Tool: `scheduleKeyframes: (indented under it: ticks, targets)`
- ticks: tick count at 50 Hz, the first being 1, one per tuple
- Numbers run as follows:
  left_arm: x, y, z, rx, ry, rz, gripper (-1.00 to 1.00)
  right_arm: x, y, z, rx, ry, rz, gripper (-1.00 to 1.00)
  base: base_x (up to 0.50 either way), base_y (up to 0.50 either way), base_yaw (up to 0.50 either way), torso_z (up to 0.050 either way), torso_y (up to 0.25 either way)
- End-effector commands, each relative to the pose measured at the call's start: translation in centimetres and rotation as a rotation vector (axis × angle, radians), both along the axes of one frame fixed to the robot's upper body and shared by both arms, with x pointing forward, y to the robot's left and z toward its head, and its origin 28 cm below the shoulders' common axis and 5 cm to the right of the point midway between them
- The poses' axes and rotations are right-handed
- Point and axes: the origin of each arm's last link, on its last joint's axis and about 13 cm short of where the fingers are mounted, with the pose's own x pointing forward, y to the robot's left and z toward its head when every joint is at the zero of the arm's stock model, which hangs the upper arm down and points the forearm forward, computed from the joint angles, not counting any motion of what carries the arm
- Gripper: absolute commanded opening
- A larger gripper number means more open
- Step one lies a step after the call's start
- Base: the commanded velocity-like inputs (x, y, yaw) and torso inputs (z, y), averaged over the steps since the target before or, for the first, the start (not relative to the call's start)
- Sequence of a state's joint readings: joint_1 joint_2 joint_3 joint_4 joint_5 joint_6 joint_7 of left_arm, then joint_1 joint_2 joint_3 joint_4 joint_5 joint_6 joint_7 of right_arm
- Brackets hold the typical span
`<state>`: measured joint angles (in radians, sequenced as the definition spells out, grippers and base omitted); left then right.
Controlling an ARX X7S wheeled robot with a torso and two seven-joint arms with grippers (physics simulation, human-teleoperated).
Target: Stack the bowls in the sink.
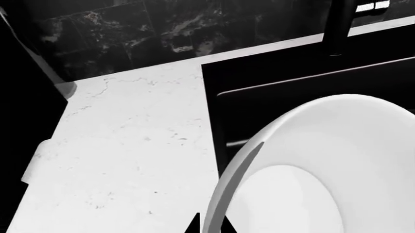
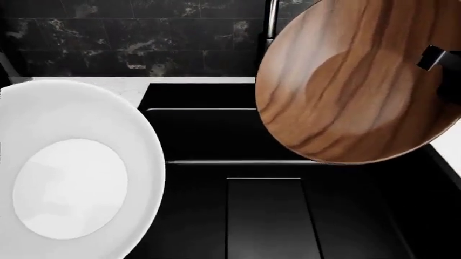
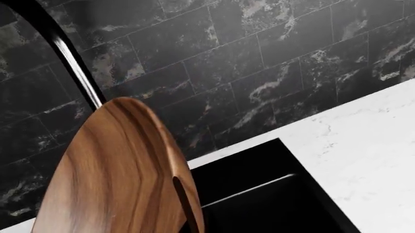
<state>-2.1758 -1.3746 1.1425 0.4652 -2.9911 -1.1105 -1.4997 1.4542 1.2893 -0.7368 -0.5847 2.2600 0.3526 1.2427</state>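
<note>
The left gripper shows only as two dark fingertips at the edge of the left wrist view, one on each side of the rim of the white bowl; it is clamped on that rim. It holds the bowl tilted up on edge, the hollow turned toward the robot's head, above the left end of the sink. From the head view the bowl hangs partly over the white countertop and partly over the black basin.

The right gripper is mostly hidden; only a dark piece of it shows past the rim of the wooden bowl. The right wrist view shows that rim edge-on with just a dark fingertip in sight at the bottom edge, so I cannot tell its state, though the bowl hanging in mid-air suggests it is held. This bowl too is tipped, its streaky inside facing the head camera, above the right back part of the sink.

Both bowls seem lifted and tilted like this so that one can be lowered first and the other nested into it; as the wooden one is larger, it would sensibly go beneath.

The basin below looks bare, its stepped floor dark. The tall faucet rises just behind the wooden bowl's rim and is the nearest thing to knock. Dark marbled wall tile stands behind it.
</note>
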Motion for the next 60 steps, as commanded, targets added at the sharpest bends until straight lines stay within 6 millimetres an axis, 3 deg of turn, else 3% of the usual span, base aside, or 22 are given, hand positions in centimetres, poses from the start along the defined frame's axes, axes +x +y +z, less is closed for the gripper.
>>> scheduleKeyframes:
  ticks: [1,60]
  targets:
    - [-0.2,0.2,0.6,-0.022,-0.049,0.037,-1.0,-0.3,0.2,0.0,0.008,0.02,0.061,-1.0,0.0,0.0,0.0,0.0,0.0]
    - [0.3,0.6,0.2,-0.033,-0.064,0.095,-1.0,2.8,3.1,-5.0,0.03,0.275,0.326,-1.0,0.0,0.0,0.0,0.0,0.001]
